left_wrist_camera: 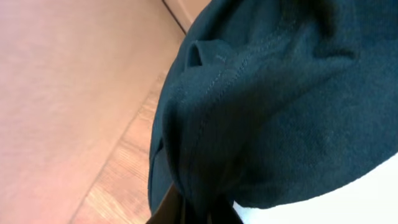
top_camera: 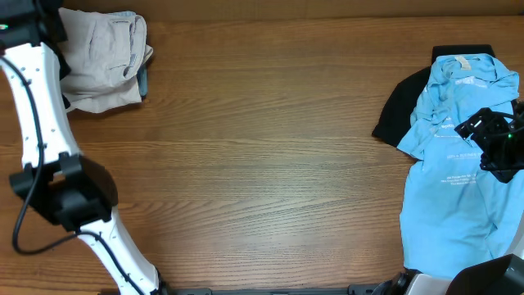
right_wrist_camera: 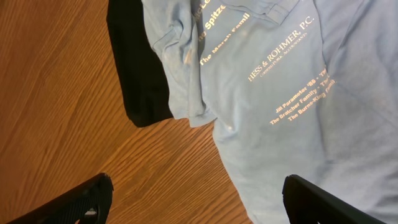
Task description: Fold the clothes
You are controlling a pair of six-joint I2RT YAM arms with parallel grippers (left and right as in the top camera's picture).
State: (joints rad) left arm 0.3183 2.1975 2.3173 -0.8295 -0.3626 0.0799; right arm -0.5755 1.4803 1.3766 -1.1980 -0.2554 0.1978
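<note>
The left pincer (left_wrist_camera: 194, 214) pinches a bunched black garment (left_wrist_camera: 280, 106); the right pincer (right_wrist_camera: 196, 205) hangs spread above light-blue T-shirts (right_wrist_camera: 280, 74) on the worktop (right_wrist_camera: 56, 93).

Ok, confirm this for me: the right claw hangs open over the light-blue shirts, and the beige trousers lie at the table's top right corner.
Wrong corner. The overhead view shows the beige trousers at the top left corner of the table. The rest stands: the right claw hangs open over the light-blue shirts.
</note>
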